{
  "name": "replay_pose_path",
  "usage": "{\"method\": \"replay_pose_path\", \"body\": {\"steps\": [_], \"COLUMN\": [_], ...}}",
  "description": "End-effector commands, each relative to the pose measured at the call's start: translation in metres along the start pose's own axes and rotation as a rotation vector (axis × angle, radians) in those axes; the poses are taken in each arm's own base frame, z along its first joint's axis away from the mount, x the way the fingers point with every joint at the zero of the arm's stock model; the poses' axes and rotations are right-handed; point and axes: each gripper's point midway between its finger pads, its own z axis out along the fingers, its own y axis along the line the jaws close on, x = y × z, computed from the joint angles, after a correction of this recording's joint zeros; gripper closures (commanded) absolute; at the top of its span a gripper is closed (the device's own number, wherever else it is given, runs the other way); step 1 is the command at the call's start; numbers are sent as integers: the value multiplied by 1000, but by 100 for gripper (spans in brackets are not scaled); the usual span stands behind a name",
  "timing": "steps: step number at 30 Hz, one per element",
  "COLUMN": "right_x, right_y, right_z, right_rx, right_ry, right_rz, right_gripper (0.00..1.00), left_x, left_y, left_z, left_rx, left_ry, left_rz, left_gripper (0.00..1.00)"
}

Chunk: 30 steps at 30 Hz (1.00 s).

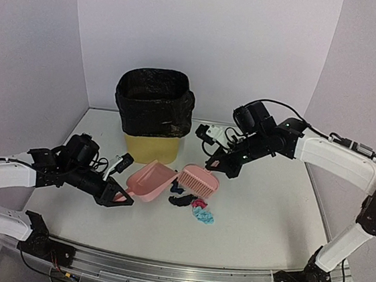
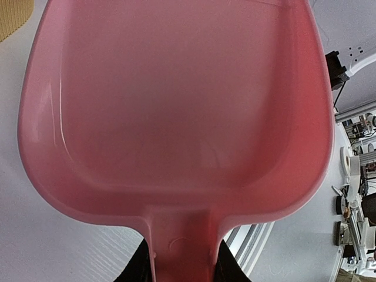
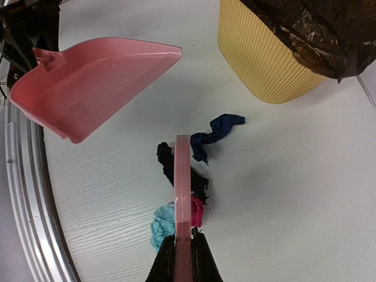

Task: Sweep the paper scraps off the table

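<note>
At the left of the table, the left gripper is clenched on the handle of the pink dustpan, one dark finger pressed to each side of that handle in the left wrist view. The pan's open mouth faces right, toward the paper scraps, which lie apart from its lip and well clear of this claw.

The scraps sit in a loose cluster near the middle of the tabletop, in front of the yellow bin with its black liner. A navy wad lies farthest back, toward the bin; black, pink and light blue ones bunch around the head of the pink brush. Seen edge-on from the right wrist, the brush stands among them, light blue on one side, pink and black against the other.

Right of the cluster, the right gripper is closed tight on the brush handle, the scraps well below its fingertips.
</note>
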Motion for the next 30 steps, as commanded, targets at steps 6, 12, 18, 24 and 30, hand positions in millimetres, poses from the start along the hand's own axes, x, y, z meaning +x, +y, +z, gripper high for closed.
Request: {"method": "replay_pose_path", "body": {"steps": [6,12,18,24,30], "right_x": [-57,-57,-25,5,35], "right_y": [-41,-41,-29,-9,6], "right_z": [44,78,109,94,64], "right_rx": [170,127,94,57,29], "right_ry": [-192,-187,-90,-32,42], "right_rz": [-436,-539,-700,-762,-745], "right_gripper": [100,100,100,100,100], "left_x": [-29,-20,-14,-9,-2], "left_y": [14,28,39,51,65], "left_z": [-24,-31,-31,-18,-7], "left_rx": [-157,-239,-305,-349,-395], "left_ry": [-153,-142,-107,-45,14], "left_rz": [-103,-183,-234,-258,-226], "left_gripper": [100,100,100,100,100]}}
